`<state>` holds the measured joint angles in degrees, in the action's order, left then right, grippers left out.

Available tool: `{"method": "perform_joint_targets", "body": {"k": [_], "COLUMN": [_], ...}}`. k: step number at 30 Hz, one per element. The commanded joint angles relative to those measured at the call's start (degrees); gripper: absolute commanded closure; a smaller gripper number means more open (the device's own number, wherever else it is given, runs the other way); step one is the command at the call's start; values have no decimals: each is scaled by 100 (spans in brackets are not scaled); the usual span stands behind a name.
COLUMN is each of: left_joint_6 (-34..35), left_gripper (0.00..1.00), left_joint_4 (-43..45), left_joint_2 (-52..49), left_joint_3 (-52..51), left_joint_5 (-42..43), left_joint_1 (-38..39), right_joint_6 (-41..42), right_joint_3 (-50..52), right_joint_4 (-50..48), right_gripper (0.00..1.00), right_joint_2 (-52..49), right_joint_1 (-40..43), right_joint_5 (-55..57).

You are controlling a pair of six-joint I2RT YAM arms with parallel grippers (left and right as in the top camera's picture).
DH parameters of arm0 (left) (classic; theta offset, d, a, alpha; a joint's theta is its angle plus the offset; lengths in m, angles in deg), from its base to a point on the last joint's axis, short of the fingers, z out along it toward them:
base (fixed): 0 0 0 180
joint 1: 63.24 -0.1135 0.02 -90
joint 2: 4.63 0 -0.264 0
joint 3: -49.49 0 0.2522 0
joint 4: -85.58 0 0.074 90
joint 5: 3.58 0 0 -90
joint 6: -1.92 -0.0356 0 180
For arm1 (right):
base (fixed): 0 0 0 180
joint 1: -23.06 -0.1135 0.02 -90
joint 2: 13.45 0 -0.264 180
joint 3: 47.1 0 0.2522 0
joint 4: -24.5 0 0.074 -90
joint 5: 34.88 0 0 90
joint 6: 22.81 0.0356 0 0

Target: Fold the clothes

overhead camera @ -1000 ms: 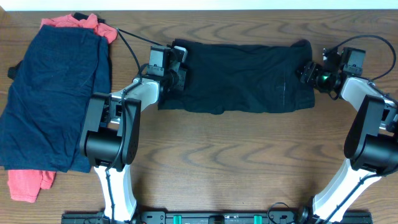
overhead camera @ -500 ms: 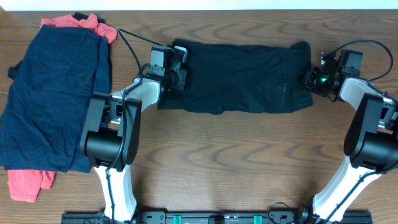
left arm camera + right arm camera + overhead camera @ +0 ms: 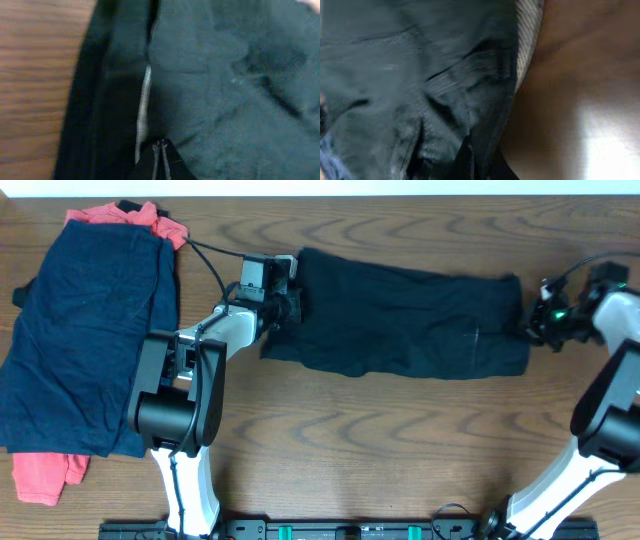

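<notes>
**Inspector:** Where is the garment in hand?

**Assistant:** The black shorts (image 3: 410, 325) lie flat across the far middle of the desk (image 3: 400, 450). Their long axis runs left to right, with the right end slightly nearer the robot than the left.

**Inspector:** And the claws?

**Assistant:** The left claw (image 3: 288, 295) is at the left short edge, closed narrow on the cloth. Its wrist view shows the fingertips (image 3: 161, 155) pinched on a fold beside a pale strip (image 3: 144, 105). The right claw (image 3: 533, 330) is at the right short edge, likewise closed on fabric, with grey lining (image 3: 527, 40) just past the grip (that view is blurred, so I cannot say how much cloth is caught).

**Inspector:** Which arm is nearer?

**Assistant:** Neither. Each holds its own end, and the shorts span the gap between them. In my judgement the coming fold turns on that axis: one end is carried along it to meet the other.

**Inspector:** Anything else on the desk?

**Assistant:** Navy shorts (image 3: 85, 330) lie over a coral-red piece (image 3: 45, 475) at the far left, well apart from both claws.
</notes>
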<state>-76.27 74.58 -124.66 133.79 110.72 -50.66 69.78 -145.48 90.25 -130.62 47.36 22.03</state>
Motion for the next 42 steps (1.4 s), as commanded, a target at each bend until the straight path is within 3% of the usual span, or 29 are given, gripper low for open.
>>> {"method": "perform_joint_targets", "body": {"k": [1, 6, 12, 26, 34, 42], "left_joint_6": [656, 647, 605, 540, 540, 546], "left_gripper": [94, 94, 94, 94, 94, 94], "left_joint_4": [-33, -111, -146, -723, -728, -1340], "left_joint_2": [249, 258, 256, 236, 236, 472], "left_joint_3": [-17, -17, -17, -74, -111, -109], "left_joint_5": [756, 957, 761, 157, 157, 184], "left_joint_1": [101, 533, 970, 1141, 1139, 957], "right_joint_6": [-557, -636, -525, 863, 1611, 1825], "right_joint_3": [-651, -1272, -1405, -1405, -1399, -1392], "right_joint_4": [463, 1154, 1241, 28, -640, -658], "right_gripper": [99, 99, 99, 99, 99, 99], "right_joint_2": [597, 789, 817, 820, 815, 813], "right_joint_1": [13, -251, -1029, -3128, -4312, -4666], "right_joint_5": [-15, 13, 133, 433, 1545, 1961]}}
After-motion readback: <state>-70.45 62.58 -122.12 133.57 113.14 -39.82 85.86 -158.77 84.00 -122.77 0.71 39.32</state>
